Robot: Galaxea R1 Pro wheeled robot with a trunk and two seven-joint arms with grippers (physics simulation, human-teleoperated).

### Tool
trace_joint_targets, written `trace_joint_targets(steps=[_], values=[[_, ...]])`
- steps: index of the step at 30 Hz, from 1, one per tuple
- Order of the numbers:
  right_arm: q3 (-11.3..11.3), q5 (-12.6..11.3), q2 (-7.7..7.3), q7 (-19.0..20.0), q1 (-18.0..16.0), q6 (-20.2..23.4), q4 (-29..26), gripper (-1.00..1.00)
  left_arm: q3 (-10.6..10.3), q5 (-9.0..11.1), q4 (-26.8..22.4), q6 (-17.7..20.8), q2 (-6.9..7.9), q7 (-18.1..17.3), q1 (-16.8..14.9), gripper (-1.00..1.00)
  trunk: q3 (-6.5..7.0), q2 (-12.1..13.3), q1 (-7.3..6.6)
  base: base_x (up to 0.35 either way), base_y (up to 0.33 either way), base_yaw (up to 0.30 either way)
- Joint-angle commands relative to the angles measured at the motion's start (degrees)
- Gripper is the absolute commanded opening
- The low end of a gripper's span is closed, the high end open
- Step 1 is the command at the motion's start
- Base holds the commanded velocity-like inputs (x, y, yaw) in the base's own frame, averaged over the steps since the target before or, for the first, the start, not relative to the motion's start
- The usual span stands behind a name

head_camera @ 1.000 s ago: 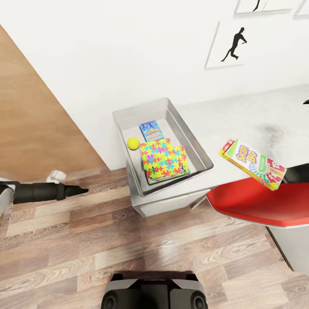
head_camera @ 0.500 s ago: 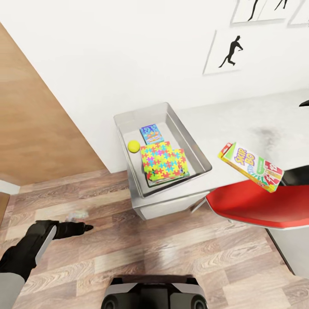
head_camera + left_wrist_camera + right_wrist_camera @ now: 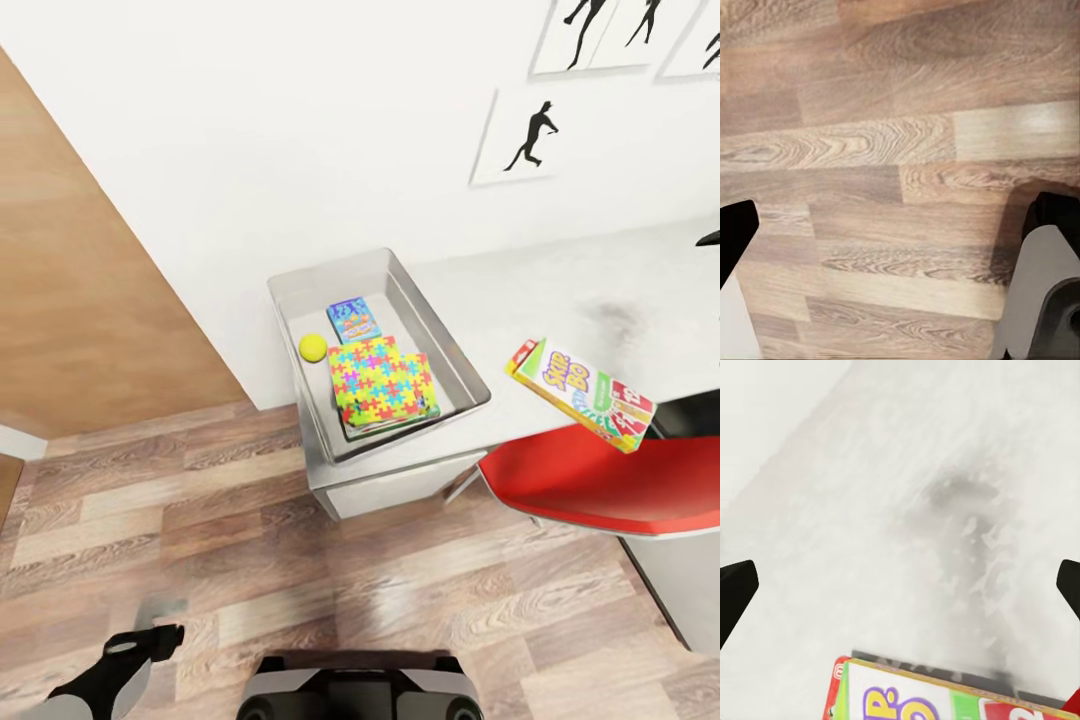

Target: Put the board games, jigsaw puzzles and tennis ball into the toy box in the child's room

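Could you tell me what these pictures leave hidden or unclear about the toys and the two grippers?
- Right gripper: the head view's right edge cuts it off behind the Skip-Bo board game, but the right wrist view shows it open and empty.
- Toy box: the jigsaw puzzles cover what lies beneath them.
- Blue board game: lid print too small to read in the head view.
- Left gripper: fingertips blurred in the head view.

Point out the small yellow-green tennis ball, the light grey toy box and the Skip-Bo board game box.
Small yellow-green tennis ball (image 3: 313, 347), head view, centre of the ball.
Light grey toy box (image 3: 455, 368), head view, right-hand rim.
Skip-Bo board game box (image 3: 580, 392), head view, middle of printed lid.
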Motion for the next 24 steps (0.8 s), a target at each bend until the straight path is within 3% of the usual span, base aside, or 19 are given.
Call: trace_joint_targets(steps=[1, 7, 17, 24], values=[[0.0, -0.6, 0.00, -0.6, 0.0, 0.2, 0.0, 1.00, 0.0, 0.6, 1.5, -1.5, -0.20, 0.7, 0.1, 1.00, 0.03, -0.1, 0.03, 0.000, 0.000, 0.000], [0.3, -0.6, 0.00, -0.6, 0.0, 0.2, -0.1, 1.00, -0.2, 0.5, 6.8, -6.4, -0.88, 2.8, 2.6, 1.00, 0.60, -0.1, 0.03, 0.000, 0.000, 0.000], [0.4, -0.6, 0.03, -0.6, 0.0, 0.2, -0.1, 1.00, -0.2, 0.6, 8.4, -7.8, -1.28, 3.1, 9.5, 1.00, 1.56, -0.1, 0.03, 0.000, 0.000, 0.000], [0.7, -0.6, 0.07, -0.6, 0.0, 0.2, -0.1, 1.00, -0.2, 0.8, 8.8, -8.0, -3.56, 2.9, 15.8, 1.00, 2.23, -0.1, 0.03, 0.000, 0.000, 0.000]])
